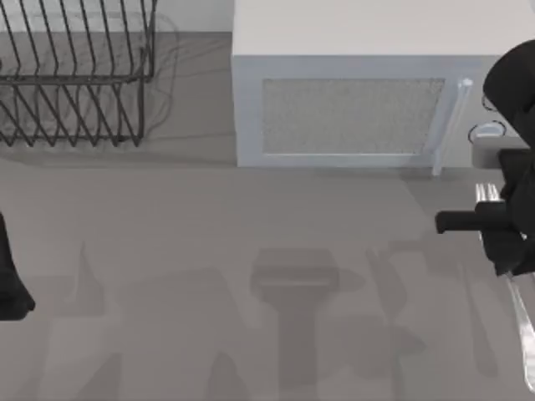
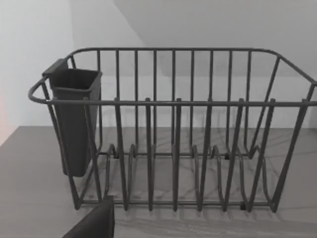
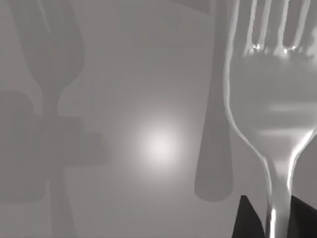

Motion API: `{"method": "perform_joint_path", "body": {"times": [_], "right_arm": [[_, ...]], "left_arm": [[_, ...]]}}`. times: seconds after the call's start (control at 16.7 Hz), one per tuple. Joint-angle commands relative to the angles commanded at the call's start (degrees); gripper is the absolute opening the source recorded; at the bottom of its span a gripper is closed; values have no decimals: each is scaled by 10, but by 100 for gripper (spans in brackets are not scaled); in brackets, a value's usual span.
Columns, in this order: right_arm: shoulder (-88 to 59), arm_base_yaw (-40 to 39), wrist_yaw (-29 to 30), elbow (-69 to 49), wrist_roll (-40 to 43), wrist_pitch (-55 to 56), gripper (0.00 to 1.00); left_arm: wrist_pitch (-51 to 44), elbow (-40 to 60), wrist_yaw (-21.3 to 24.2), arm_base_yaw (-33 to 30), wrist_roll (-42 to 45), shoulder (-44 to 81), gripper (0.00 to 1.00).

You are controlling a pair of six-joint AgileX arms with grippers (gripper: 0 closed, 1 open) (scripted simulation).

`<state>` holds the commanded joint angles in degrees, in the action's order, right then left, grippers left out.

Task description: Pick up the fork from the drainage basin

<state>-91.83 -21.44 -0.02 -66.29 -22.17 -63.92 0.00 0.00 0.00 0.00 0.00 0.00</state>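
Fork (image 1: 520,309) clamped in the right gripper (image 1: 499,234) at the right side of the table, just in front of the microwave (image 1: 351,109). Tines toward the microwave, handle running down to the near edge of the top view. Grip taken at the narrow neck just behind the tines, probably because the slim metal is easiest to pinch there and the long handle then hangs free. In the right wrist view, 2 dark fingertips (image 3: 243,218) pressed on either side of the neck, and a soft fork-shaped shadow (image 3: 214,148) lying apart from the fork on the grey surface (image 3: 124,74): judged from this, lifted clear and not resting on anything. Left arm (image 1: 10,284) parked at the left edge of the table, facing the dark wire dish rack (image 2: 173,148); state of its gripper impossible to tell. Drainage basin hard to identify: maybe the pale shiny shapes (image 1: 487,132) beside the microwave belong to it, but half covered by the right arm. Tips of the tines cut off in the right wrist view, end of the handle cut off in the top view.
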Motion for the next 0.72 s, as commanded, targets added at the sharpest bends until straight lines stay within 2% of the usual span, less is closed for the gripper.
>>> {"method": "perform_joint_path", "body": {"times": [0.24, 0.54, 0.72], "right_arm": [[-19, -2, 0, 86, -2, 104, 0], [-24, -3, 0, 101, -2, 120, 0], [-24, -3, 0, 101, -2, 120, 23]], "left_arm": [[0, 0, 0, 0, 0, 0, 100], [0, 0, 0, 0, 0, 0, 100], [0, 0, 0, 0, 0, 0, 100]]}}
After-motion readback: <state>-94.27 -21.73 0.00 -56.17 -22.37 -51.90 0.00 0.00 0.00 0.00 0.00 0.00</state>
